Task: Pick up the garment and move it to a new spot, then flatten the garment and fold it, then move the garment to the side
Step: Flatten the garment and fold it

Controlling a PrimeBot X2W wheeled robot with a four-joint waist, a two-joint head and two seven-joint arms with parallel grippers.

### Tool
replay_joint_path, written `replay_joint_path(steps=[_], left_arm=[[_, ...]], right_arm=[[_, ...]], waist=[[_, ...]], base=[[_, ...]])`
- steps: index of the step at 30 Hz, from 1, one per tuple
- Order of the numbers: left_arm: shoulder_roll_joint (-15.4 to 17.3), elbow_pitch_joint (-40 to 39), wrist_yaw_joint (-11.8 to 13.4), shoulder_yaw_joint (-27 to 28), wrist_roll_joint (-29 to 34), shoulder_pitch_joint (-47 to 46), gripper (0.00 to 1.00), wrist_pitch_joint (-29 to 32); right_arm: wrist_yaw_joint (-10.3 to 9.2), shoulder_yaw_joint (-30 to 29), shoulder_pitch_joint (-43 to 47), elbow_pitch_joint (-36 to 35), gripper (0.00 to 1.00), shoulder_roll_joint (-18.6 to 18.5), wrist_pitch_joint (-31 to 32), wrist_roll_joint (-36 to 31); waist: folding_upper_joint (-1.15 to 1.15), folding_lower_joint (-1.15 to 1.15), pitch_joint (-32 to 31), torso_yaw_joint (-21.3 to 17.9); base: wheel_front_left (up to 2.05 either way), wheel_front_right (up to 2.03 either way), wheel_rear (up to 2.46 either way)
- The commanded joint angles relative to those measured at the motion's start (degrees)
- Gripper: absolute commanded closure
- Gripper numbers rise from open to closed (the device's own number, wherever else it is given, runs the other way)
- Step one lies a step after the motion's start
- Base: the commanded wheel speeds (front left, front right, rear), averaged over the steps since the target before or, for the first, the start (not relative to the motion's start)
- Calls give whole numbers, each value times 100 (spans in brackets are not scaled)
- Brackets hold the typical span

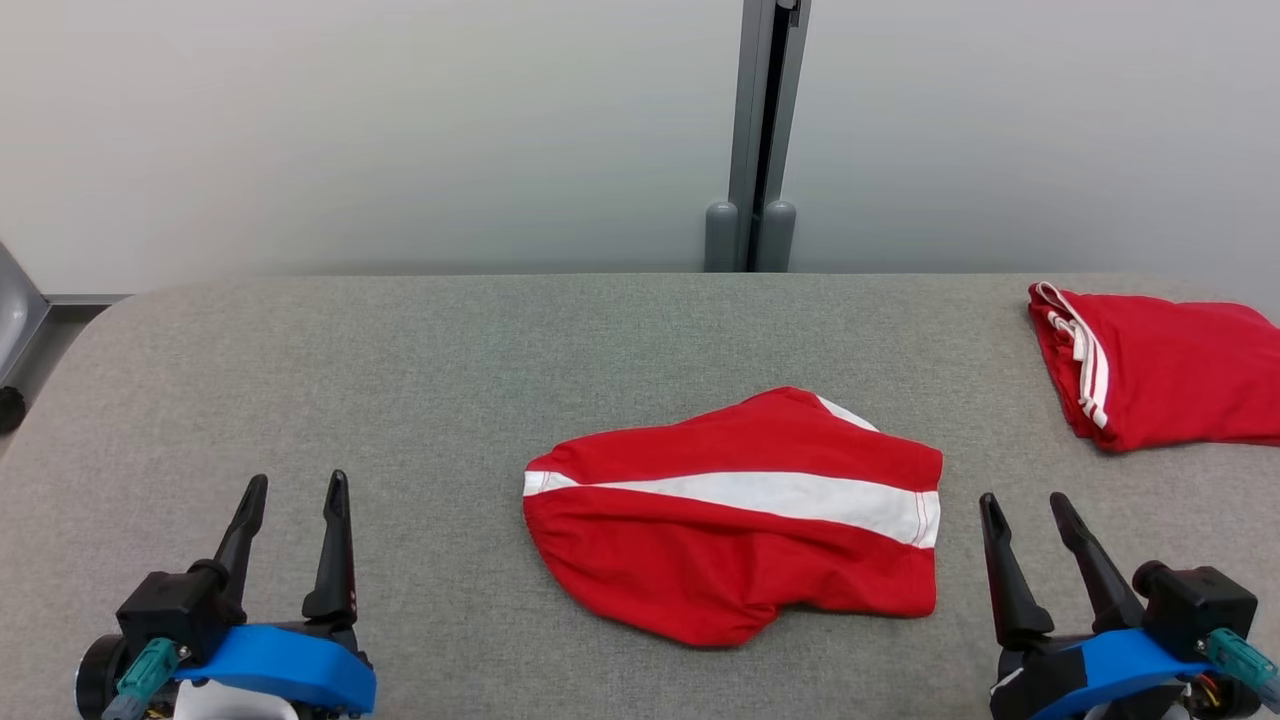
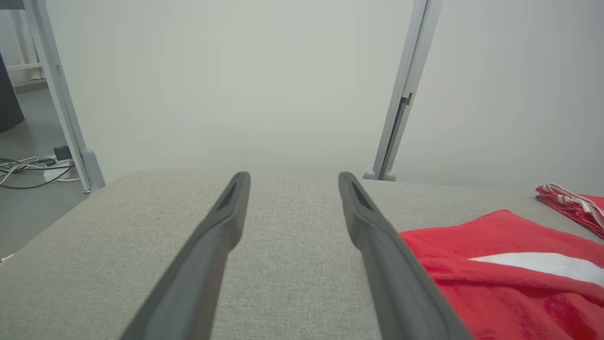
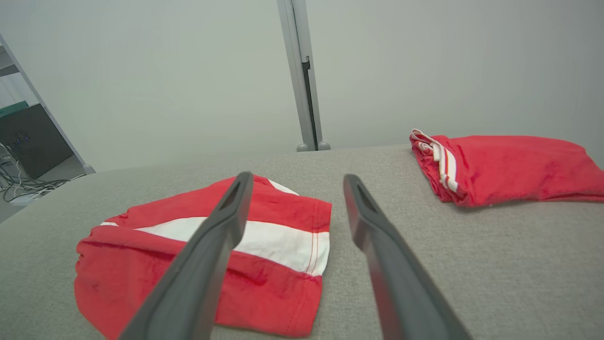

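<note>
Where the garment lies: the garment rests on the grey fabric table, straight out from the grey post on the robot's side, well in from the table's far edge.
How it lies: fairly flat, loosely wrinkled. It is red, with a broad white band running side to side, a stitched hem at the band's right end and a sliver of white on the edge facing the post.
Right gripper: the right gripper sits to the right of the post and closer to the robot than the garment, just beside the garment's right end. It looks clear of the cloth, its fingers are spread and nothing is between them. From its wrist, the garment shows behind the left finger.
Left gripper: the left gripper is well to the left of the post and apart from the cloth, its fingers wide and empty. From its wrist, the garment shows past the right finger.
Second red piece: a folded red cloth with white stripes on its near end lies far to the right of the post, near the table's back edge, cut off by the frame.
Post: upright against the pale wall, behind the table's far edge.
Floor: cables trail well to the left of the post.
</note>
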Motion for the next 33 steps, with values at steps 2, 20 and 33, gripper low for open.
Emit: replay_joint_path(steps=[2, 20, 33], left_arm=[[-123, -139, -113, 248, 216, 187, 0, -24], [-634, 349, -517, 737, 878, 481, 0, -25], [-643, 376, -517, 743, 894, 392, 0, -25]], right_arm=[[0, -3, 97, 8, 0, -9, 26, 25], [0, 42, 126, -12, 0, -9, 120, 69], [0, 82, 87, 33, 0, -9, 96, 108]], waist=[[0, 0, -23, -2], [0, 0, -25, -114], [0, 0, 10, -167]], base=[[0, 0, 0], [0, 0, 0], [0, 0, 0]])
